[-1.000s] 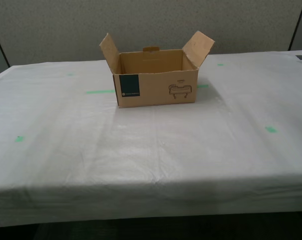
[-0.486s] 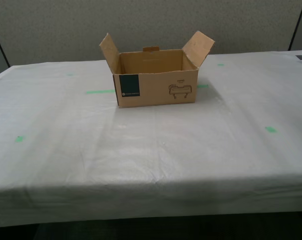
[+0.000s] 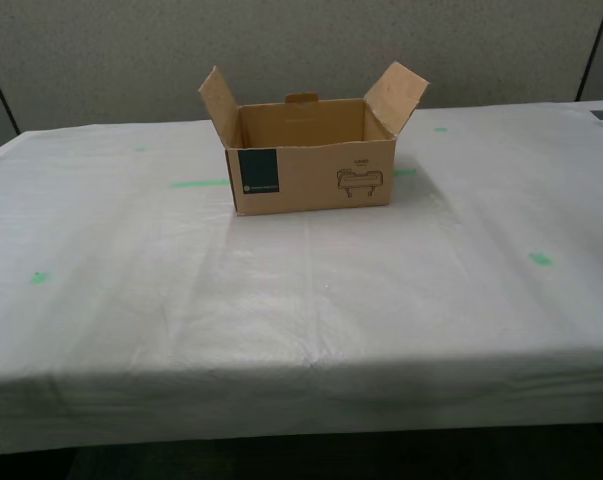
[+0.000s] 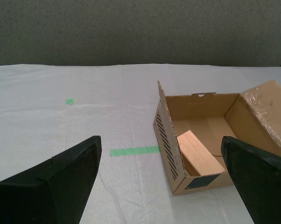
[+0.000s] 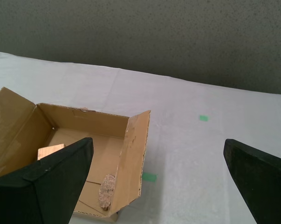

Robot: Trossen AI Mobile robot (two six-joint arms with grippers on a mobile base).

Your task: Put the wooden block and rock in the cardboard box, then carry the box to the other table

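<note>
- Change since a second ago: none that we can find. In the exterior view the cardboard box [image 3: 311, 165] sits at the same spot on the other table [image 3: 301, 300], flaps raised, and the framing has not shifted.
- Contents: the wooden block [image 4: 199, 154] lies tilted inside the box against a side wall; the rock [image 5: 106, 188] rests on the box floor near the opposite wall.
- My first gripper [image 5: 156, 186]: jaws spread wide, holding nothing, clear of the box.
- My second gripper [image 4: 161, 182]: likewise spread wide and empty.
- Meaning for the task: we judge loading and carrying complete, as the box stands on the cloth-draped table with both grippers released. Nothing appears left but to hold clear.
- Surface: wrinkled white cloth with a green tape strip [image 3: 200, 183] beside the box and small green marks [image 3: 541, 259] scattered well apart.
- Room: a grey speckled partition wall [image 3: 301, 50] runs behind the table; a dark object at the exterior view's right edge is too small to identify.
</note>
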